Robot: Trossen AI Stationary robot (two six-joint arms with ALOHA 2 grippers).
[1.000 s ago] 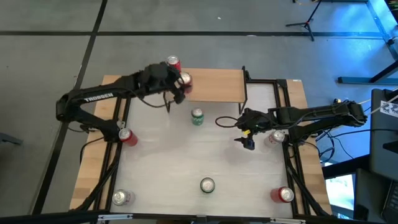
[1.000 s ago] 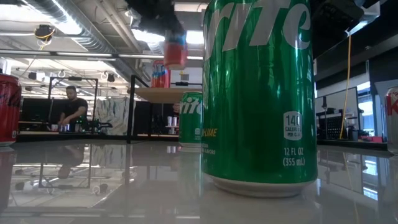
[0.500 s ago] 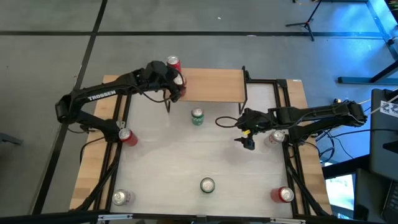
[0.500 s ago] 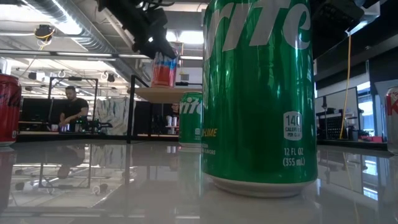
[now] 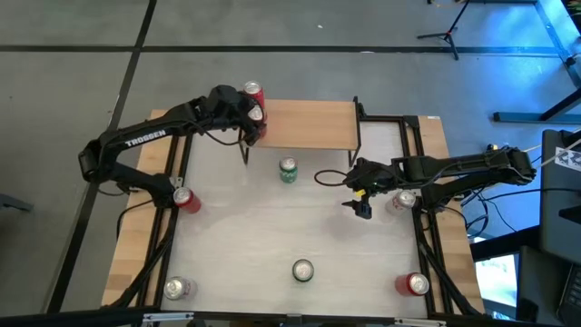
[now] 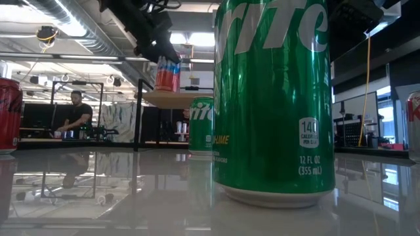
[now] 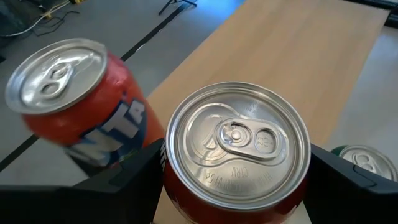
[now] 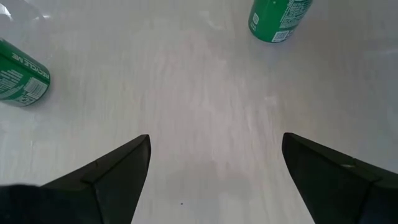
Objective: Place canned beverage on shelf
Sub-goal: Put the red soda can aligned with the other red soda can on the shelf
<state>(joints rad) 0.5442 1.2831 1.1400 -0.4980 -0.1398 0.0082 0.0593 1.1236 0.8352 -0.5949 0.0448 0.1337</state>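
At the shelf's point(image 5: 309, 124) left end, the left gripper point(image 5: 256, 118), clamped on a red can point(image 7: 236, 152), has drawn beside the standing red can point(image 5: 252, 92); right gripper point(image 5: 363, 205) waits spread mid-tabletop.

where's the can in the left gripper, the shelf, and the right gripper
held can point(image 7: 236, 146): left wrist view, on its silver lid.
shelf point(image 5: 313, 124): high view, bare wood top.
right gripper point(image 5: 364, 207): high view, between its fingertips.

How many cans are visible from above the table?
8: red can on the shelf; second can in the left gripper beside it; two green cans mid-table; two cans at left; two at right, one partly under the right arm.
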